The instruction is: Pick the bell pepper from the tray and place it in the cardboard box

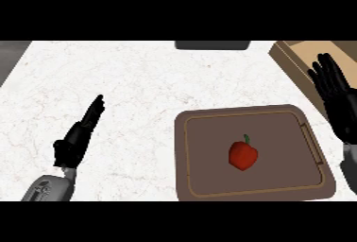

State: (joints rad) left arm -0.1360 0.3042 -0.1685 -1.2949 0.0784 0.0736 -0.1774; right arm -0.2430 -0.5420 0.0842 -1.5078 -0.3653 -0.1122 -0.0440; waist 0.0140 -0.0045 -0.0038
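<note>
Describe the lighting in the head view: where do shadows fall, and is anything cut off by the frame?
Head view: even, soft light with no glare on the marble counter; the bell pepper shows only a faint shadow on the brown tray. The cardboard box and a dark object at the top are cut off by the frame.

I am in a kitchen: below me a white stone counter [140,90] holds a brown tray [209,142] with food.

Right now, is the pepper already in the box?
No, the pepper lies on the tray, apart from the box at the upper right, and neither hand touches it.
</note>
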